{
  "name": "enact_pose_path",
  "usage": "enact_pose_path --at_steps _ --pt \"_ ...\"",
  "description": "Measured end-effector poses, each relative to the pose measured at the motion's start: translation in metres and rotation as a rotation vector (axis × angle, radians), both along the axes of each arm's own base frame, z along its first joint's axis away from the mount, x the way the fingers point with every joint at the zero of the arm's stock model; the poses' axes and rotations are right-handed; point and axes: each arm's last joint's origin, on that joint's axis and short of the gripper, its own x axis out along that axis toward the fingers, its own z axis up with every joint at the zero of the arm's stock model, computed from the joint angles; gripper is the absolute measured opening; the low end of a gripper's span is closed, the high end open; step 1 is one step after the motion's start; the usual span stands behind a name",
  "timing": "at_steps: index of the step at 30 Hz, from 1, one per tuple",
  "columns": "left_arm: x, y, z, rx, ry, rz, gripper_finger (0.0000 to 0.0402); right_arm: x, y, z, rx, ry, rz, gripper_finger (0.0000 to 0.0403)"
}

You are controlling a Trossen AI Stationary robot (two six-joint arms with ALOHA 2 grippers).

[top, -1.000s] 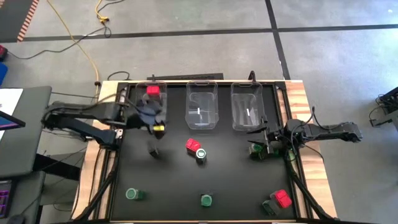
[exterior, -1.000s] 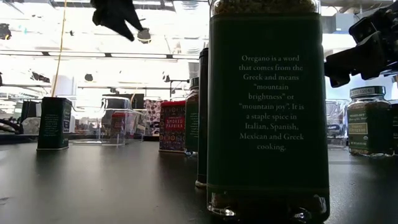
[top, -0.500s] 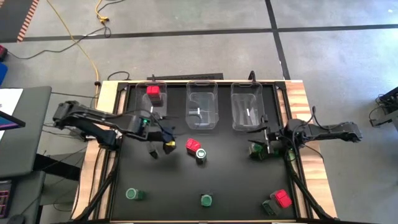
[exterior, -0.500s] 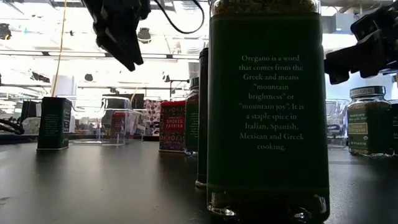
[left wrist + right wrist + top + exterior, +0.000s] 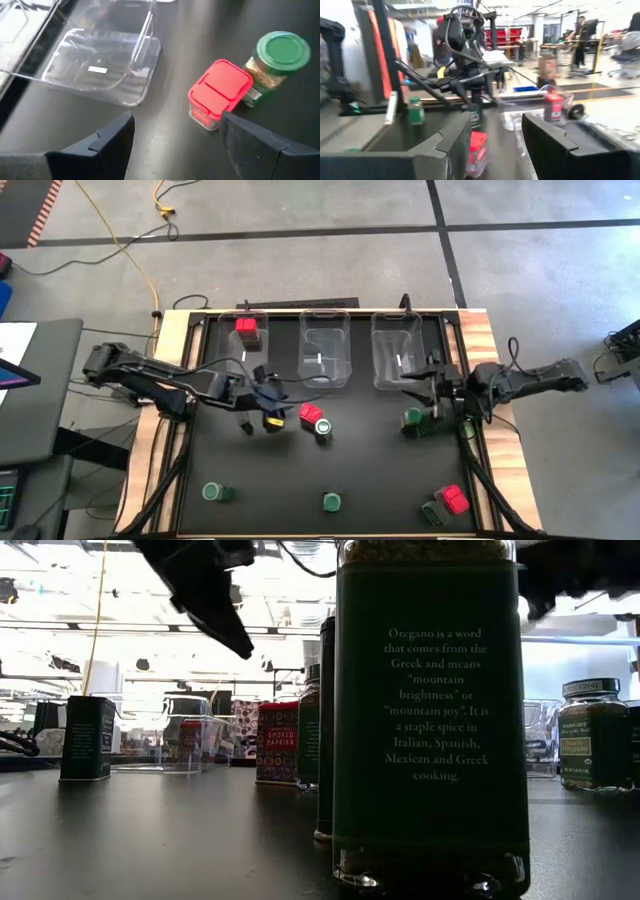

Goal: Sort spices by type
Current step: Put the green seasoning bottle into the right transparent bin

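Note:
A red-topped spice (image 5: 310, 413) (image 5: 220, 92) stands on the black table beside a green-lidded jar (image 5: 323, 427) (image 5: 277, 65). My left gripper (image 5: 275, 408) (image 5: 175, 135) hovers open just left of them, tilted down toward the red one and holding nothing. A dark tin (image 5: 247, 425) stands below that arm. Another red spice (image 5: 247, 330) sits in the left clear bin. My right gripper (image 5: 420, 380) (image 5: 495, 140) is open and raised near the right bin, above a green jar (image 5: 413, 420).
Three clear bins (image 5: 325, 360) line the far side; the middle one (image 5: 100, 65) lies just beyond my left gripper. Along the near edge stand three green jars (image 5: 213, 492) (image 5: 332, 501) and a red spice (image 5: 455, 499). An oregano jar (image 5: 430, 720) fills the low view.
My left gripper has come away from the left bin, sinking and moving toward the table's near right, up to the red spice in the middle, rolling as it went. My right gripper has risen from beside the green jar. No spice has moved.

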Motion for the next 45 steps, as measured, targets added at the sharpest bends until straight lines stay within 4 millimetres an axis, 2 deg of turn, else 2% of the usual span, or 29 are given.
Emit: enact_pose_path --at_steps 3,6,10,14,18,23,26,29,39,45 --pt "-0.018 0.003 0.001 -0.030 -0.067 -0.005 0.0277 0.020 0.005 0.024 -0.027 0.070 -0.025 0.0207" --pt "-0.037 0.006 0.016 -0.039 -0.126 -0.014 0.0277 0.048 0.009 0.047 -0.050 0.182 -0.044 0.0207" --pt "-0.066 0.011 0.037 -0.019 -0.184 -0.053 0.0277 0.096 0.013 0.074 -0.081 0.353 -0.067 0.0207" --pt "-0.096 0.016 0.052 -0.018 -0.227 -0.068 0.0277 0.144 0.020 0.097 -0.095 0.421 -0.069 0.0207" --pt "-0.119 0.019 0.059 -0.048 -0.246 -0.105 0.0277 0.184 0.030 0.109 -0.041 0.418 -0.066 0.0207" --pt "-0.137 0.020 0.062 -0.095 -0.244 -0.168 0.0277 0.219 0.038 0.112 0.028 0.438 -0.073 0.0207" --pt "-0.141 0.020 0.061 -0.116 -0.228 -0.197 0.0277 0.228 0.035 0.110 0.155 0.508 -0.118 0.0210" --pt "-0.142 0.019 0.059 -0.139 -0.206 -0.216 0.0277 0.227 0.031 0.102 0.252 0.627 -0.181 0.0226" --pt "-0.139 0.017 0.055 -0.171 -0.166 -0.249 0.0277 0.196 0.017 0.080 0.462 0.955 -0.428 0.0334" --pt "-0.139 0.016 0.054 -0.204 -0.156 -0.260 0.0277 0.182 0.019 0.069 0.549 1.079 -0.569 0.0369"
